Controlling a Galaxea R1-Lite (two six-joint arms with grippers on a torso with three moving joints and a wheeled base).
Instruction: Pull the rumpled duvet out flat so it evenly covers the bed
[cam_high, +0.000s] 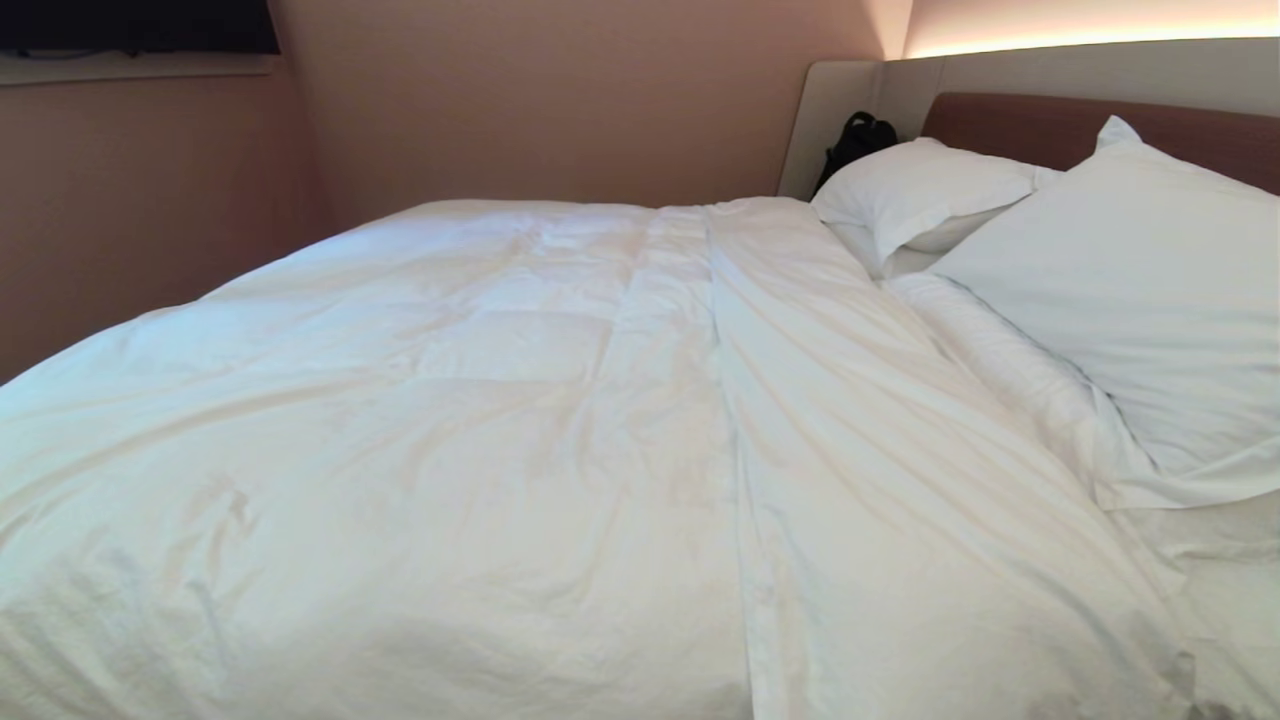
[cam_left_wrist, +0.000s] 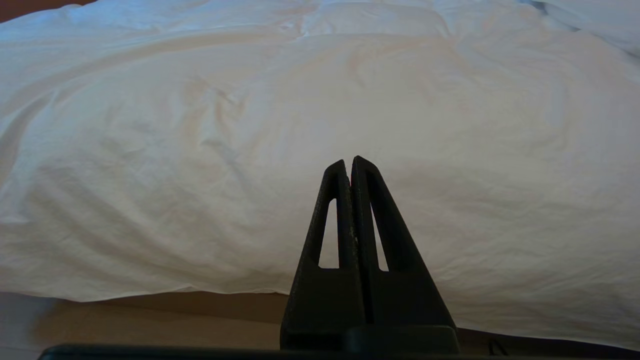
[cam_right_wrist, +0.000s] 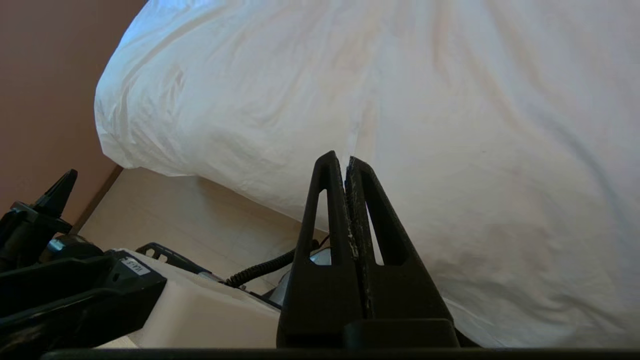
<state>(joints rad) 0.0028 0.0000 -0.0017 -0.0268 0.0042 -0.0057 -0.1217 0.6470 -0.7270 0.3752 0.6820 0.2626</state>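
We are holding both end effectors (cam_left_wrist: 350, 162) (cam_right_wrist: 345, 160) pressed together and empty, facing the soft, puffy, wrinkled white quilted duvet (cam_high: 480, 400), judging its hanging near edge just ahead the easiest grip.

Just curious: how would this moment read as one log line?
duvet: spread, wrinkled | left gripper: shut, empty | right gripper: shut, empty | pillows: uncovered

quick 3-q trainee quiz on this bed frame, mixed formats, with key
1. True or false: the left gripper is clamped on the duvet.
2. How many pillows lie at the headboard? A one, B two, C four.
3. What dark thing sits in the corner beside the far pillow?

Key: 1 false, both it and the right gripper are shut on nothing, short of the duvet. 2 B. 3 a black bag.
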